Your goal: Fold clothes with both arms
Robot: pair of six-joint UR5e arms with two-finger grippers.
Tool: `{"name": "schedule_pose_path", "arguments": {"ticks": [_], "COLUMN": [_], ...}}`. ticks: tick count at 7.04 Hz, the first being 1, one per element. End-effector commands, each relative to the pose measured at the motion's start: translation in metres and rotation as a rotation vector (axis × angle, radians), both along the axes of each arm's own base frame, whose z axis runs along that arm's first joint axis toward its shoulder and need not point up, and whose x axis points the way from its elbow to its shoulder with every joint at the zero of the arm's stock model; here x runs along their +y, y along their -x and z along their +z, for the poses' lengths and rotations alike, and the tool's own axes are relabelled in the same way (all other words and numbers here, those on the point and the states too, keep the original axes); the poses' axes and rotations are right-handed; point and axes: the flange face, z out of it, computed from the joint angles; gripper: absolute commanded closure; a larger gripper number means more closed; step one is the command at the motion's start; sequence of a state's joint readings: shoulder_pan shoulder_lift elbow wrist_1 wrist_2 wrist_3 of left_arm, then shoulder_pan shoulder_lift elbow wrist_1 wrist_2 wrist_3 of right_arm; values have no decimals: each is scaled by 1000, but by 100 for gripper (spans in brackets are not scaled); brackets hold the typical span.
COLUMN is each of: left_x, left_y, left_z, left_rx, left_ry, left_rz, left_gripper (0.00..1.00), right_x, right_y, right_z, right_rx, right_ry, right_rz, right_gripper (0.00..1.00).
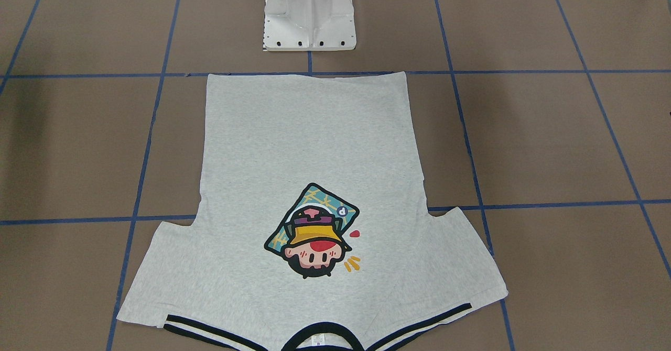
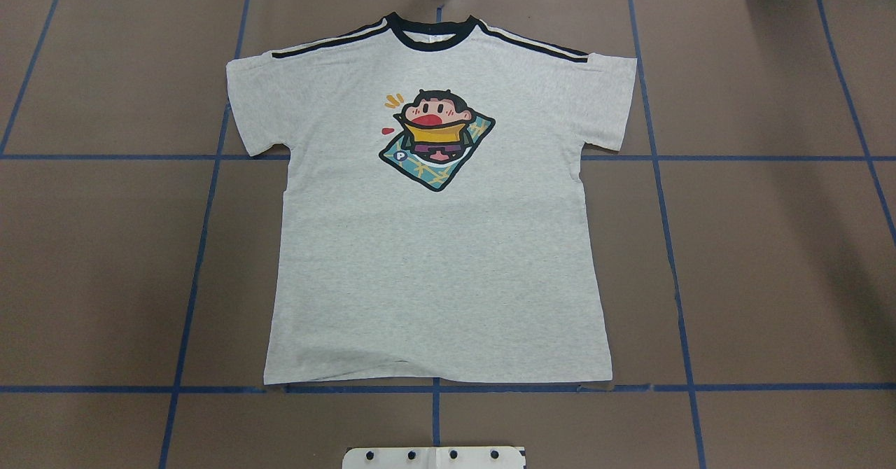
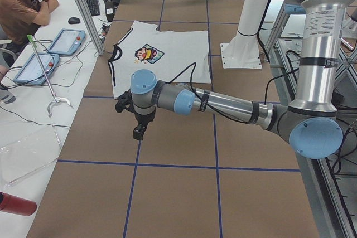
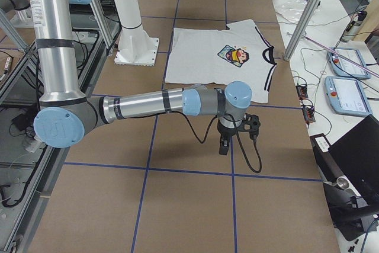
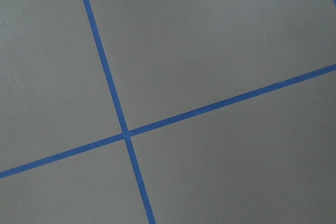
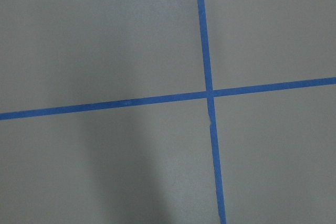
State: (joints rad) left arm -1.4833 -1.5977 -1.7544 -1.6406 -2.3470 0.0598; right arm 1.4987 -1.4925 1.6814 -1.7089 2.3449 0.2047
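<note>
Flatly spread, the T-shirt [image 2: 437, 245] lies face up in the middle of the table [image 2: 770, 245] — hem near the white pedestal base [image 1: 309, 15], black neckband [image 2: 432, 40] at the far edge, both sleeves out to the sides. Its cartoon print [image 2: 435, 140] sits high on the chest. The left arm [image 3: 223, 104] reaches high over bare table to the left of the shirt, the left claw [image 3: 138, 132] pointing down, apart from the cloth. The right arm [image 4: 148, 103] does likewise on the right side, the right claw [image 4: 224, 146] hanging above the brown surface. Whether either claw is apart or together cannot be told — only the side views show them, small and dark. Each wrist view shows only table and a crossing of blue tape lines [image 5: 126, 134].
</note>
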Motion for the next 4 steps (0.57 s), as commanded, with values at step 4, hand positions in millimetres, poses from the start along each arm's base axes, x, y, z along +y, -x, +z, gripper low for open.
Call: {"name": "schedule_pose_path", "arguments": {"ticks": [4], "left_x": [9], "left_y": [1], "left_z": [-21], "left_rx": [4], "left_ry": [-39], "left_rz": [-1], "left_gripper": [1], "right_x": [0], "right_y": [1], "right_z": [-3], "right_rx": [-13], "right_ry": [-5], "right_rz": [-2], "right_gripper": [0]}}
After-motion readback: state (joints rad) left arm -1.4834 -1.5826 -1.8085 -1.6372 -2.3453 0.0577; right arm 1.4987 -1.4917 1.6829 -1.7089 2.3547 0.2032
